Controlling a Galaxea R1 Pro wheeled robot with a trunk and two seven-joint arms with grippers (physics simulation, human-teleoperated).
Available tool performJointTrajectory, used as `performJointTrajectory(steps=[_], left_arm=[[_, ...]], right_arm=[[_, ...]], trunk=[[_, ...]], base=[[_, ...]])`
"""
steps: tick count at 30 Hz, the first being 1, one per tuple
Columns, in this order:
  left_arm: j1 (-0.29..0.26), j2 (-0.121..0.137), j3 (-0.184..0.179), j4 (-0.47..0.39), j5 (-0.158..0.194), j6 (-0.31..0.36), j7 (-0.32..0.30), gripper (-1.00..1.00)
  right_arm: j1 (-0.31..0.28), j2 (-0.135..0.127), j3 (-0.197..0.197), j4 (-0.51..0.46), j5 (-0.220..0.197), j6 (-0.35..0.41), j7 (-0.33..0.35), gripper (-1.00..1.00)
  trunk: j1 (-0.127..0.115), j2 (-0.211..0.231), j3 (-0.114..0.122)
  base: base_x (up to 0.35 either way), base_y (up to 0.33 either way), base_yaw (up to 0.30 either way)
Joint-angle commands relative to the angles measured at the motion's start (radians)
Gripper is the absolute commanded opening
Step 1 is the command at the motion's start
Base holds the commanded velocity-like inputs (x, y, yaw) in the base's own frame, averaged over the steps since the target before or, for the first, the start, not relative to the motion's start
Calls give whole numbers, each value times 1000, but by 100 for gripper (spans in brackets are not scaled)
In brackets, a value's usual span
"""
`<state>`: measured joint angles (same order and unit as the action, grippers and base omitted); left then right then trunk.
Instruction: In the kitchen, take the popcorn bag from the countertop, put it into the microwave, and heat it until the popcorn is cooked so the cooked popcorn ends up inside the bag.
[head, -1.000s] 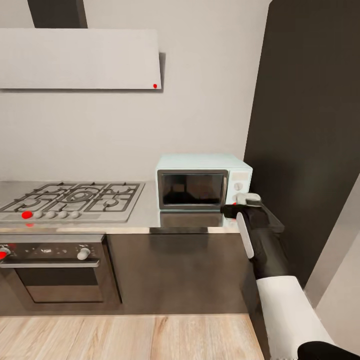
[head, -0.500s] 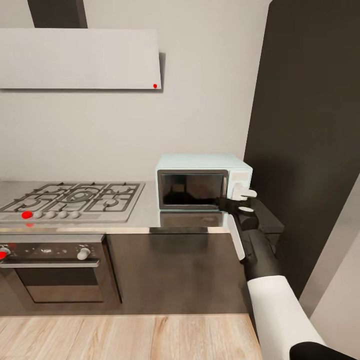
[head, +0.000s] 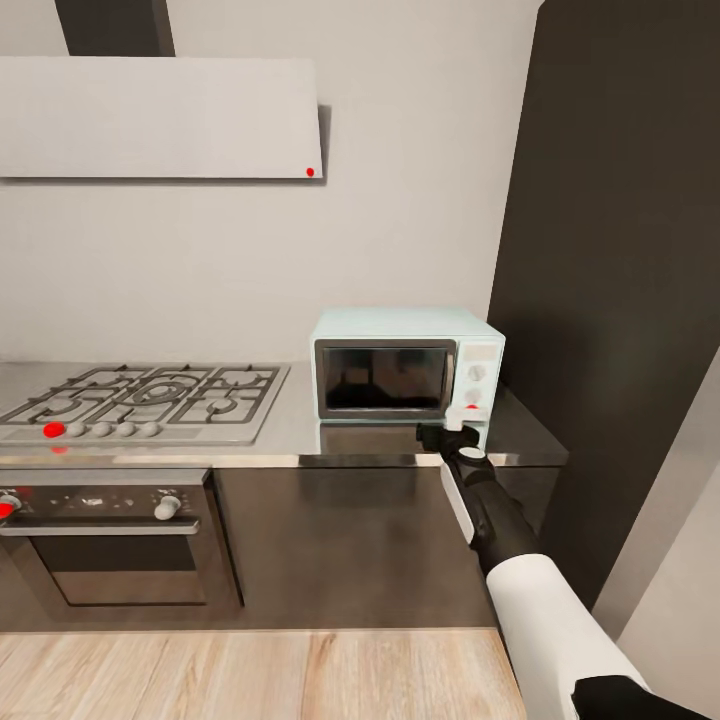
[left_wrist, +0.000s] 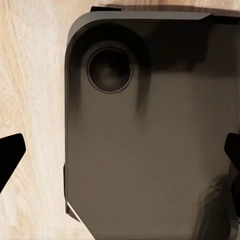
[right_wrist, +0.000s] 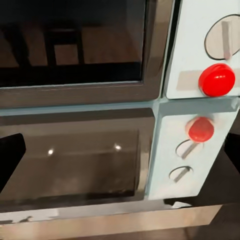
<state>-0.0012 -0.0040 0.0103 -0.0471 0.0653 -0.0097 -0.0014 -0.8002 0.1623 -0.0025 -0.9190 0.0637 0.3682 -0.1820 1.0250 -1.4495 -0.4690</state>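
The pale mint-blue microwave (head: 405, 362) stands on the light grey reflective countertop (head: 300, 440), door closed. My right gripper (head: 448, 430) hovers just in front of its lower right corner, near the countertop's front edge. In the right wrist view the microwave (right_wrist: 195, 45) is close up, with dark glass, a white knob and a red round light (right_wrist: 216, 79), all mirrored in the countertop (right_wrist: 125, 220). The right gripper (right_wrist: 120, 155) is open, fingertips far apart. The left gripper (left_wrist: 120, 160) is open too, over the robot's dark base. The popcorn bag is out of view.
A steel gas hob (head: 150, 398) lies left of the microwave, with a dark oven (head: 110, 540) below and a grey hood (head: 160, 118) above. A tall dark cabinet (head: 620, 300) rises right of the microwave. Wooden floor (head: 250, 675) runs along the cabinets.
My right arm has drawn back from the microwave's control panel, moving left and lower toward the countertop's front edge. The microwave and the camera have not moved.
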Motion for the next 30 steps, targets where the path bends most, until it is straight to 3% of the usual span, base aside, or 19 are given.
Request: performJointTrajectory(steps=[1, 3, 7, 9, 30], left_arm=[[0, 0, 0, 0, 7, -1, 0, 100], [0, 0, 0, 0, 7, -1, 0, 100], [0, 1, 1, -2, 7, -2, 0, 100], [0, 1, 1, -2, 7, -1, 0, 100], [0, 0, 0, -2, 7, -1, 0, 100]], right_arm=[[0, 0, 0, -2, 7, 7, 4, 100], [0, -7, -3, -6, 8, 9, 22, 100], [0, -64, -1, -22, 6, 23, 84, 100], [0, -71, -1, -25, 7, 25, 91, 100], [0, -75, -5, -26, 6, 21, 87, 100]], trunk=[[0, -1, -1], [0, -1, -1], [0, -1, -1], [0, -1, -1], [0, -1, -1]], base=[[0, 0, 0], [0, 0, 0], [0, 0, 0], [4, 0, 0], [216, 0, 0]])
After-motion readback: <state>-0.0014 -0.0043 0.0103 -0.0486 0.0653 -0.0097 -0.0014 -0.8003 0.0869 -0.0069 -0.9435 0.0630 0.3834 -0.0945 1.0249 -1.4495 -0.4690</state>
